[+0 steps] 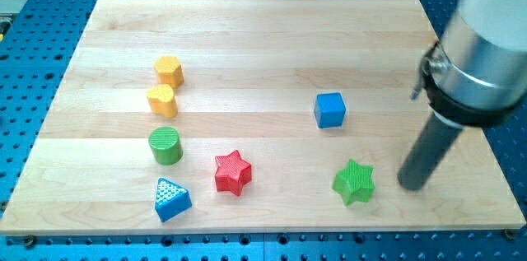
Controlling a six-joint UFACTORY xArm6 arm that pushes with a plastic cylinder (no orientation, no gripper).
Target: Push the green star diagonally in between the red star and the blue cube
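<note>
Resting on the board, my tip [411, 185] (a bare rod, no jaws to open) sits just right of the green star [354, 182], seemingly to shove it up-left between the red star [232, 172] and blue cube [330, 109].

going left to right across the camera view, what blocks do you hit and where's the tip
orange heart → red star → blue cube → green star → my tip, just to the view's right of the green star. The other blocks at the view's left overlap in order, so I leave them out.
</note>
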